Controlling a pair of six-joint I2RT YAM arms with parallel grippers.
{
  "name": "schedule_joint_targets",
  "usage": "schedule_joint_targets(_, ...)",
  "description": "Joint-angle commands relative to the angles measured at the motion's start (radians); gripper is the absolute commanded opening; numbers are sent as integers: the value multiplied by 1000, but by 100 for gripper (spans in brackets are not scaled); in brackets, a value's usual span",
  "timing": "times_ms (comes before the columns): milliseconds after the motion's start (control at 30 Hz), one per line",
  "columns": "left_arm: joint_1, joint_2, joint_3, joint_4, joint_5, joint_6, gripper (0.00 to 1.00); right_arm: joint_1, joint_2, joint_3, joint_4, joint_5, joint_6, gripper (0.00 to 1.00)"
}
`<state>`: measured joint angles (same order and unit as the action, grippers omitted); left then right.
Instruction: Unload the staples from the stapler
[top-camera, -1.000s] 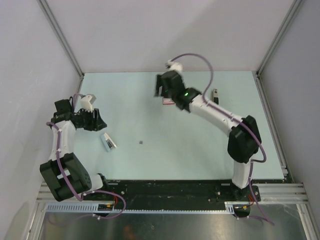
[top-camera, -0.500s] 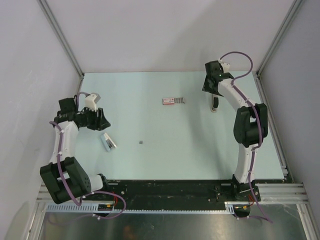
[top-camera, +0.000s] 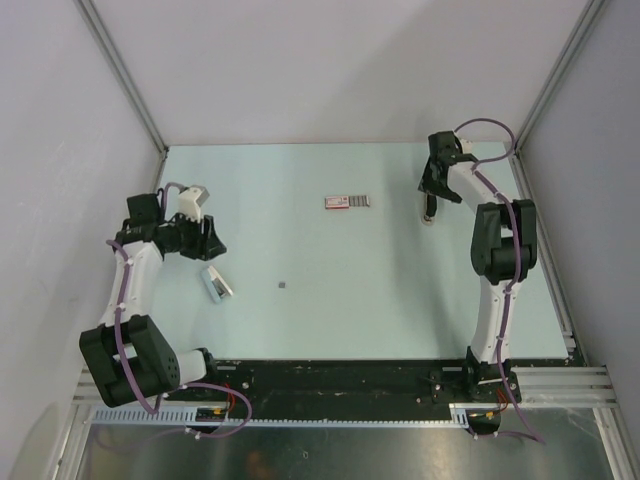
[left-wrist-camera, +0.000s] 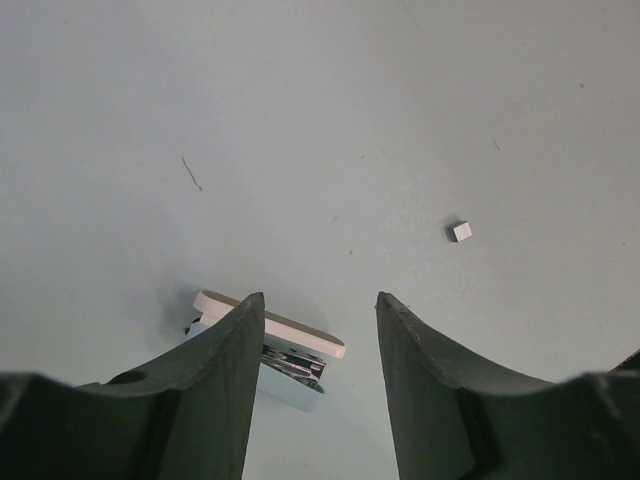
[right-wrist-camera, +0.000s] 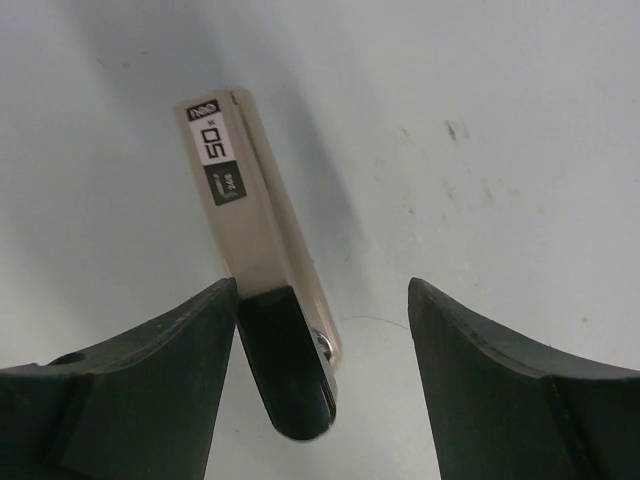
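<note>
Jaws of both grippers stand parted, clamping nothing. Nearest us, the left gripper (left-wrist-camera: 320, 300) hovers well left of the flat pink-and-red rectangular pack (top-camera: 347, 201), over a small white-and-chrome block (left-wrist-camera: 290, 350). We take the tiny grey metal square (left-wrist-camera: 460, 231), nearer than the pack and slightly left of it, for loose staples. Farther out, the right gripper (right-wrist-camera: 320, 290) has swung from above the pack to its right. It now straddles the black end of the long beige stapler (right-wrist-camera: 245, 200). We judge that a fresh grasp on the stapler is being prepared and that unloading is unfinished.
</note>
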<state>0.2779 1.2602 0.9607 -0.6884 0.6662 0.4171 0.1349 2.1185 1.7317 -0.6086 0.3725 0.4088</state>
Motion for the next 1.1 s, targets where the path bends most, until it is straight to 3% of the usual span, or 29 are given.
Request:
schedule_joint_targets(0, -14, -14, -17, 32, -14, -30, 53, 6, 28, -19, 48, -58, -20, 72)
schedule_joint_targets(300, -21, -21, -34, 49, -27, -39, 53, 5, 24, -57, 114, -128, -45, 68)
schedule_joint_targets(633, -38, -8, -53, 75, -50, -45, 53, 19, 6, -92, 137, -119, -32, 33)
schedule_joint_targets(767, -102, -5, -74, 97, -107, -51, 53, 64, -16, -105, 150, -97, -26, 19)
schedule_joint_targets(1067, -347, 24, -94, 131, -164, -73, 54, 251, -213, -249, 301, -145, 139, 4)
